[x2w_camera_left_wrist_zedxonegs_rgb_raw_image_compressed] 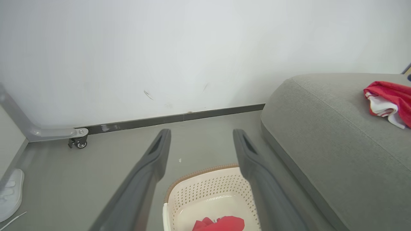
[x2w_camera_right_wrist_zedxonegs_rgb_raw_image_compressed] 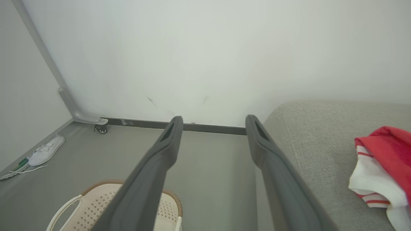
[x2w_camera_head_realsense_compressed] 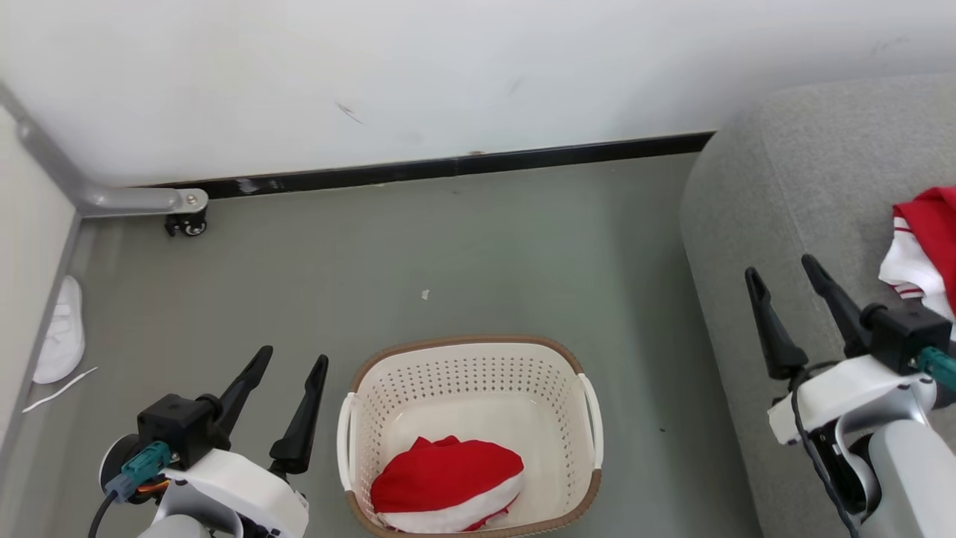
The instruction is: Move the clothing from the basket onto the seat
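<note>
Leftmost, a white shoe (x2w_camera_head_realsense_compressed: 61,332) lies on the grey floor (x2w_camera_head_realsense_compressed: 523,246) against a side panel, with a small caster wheel (x2w_camera_head_realsense_compressed: 187,224) near the wall beyond it. Next is the left claw (x2w_camera_head_realsense_compressed: 293,355), its two dark fingers spread apart and holding nothing, just beside the basket's left handle. The basket (x2w_camera_head_realsense_compressed: 463,381) (cream, with a brown rim) sits on the floor between the two claws. One red garment (x2w_camera_head_realsense_compressed: 448,478) with white trim lies bunched in its near half, untouched. A pale scrap (x2w_camera_head_realsense_compressed: 425,294) lies on the floor beyond the basket. Further right is the grey sofa (x2w_camera_head_realsense_compressed: 792,187), near the basket but not touching it. The right claw (x2w_camera_head_realsense_compressed: 779,267), also spread and empty, hangs over the sofa's edge. The second red garment (x2w_camera_head_realsense_compressed: 930,239) lies on the cushion just to its right.
</note>
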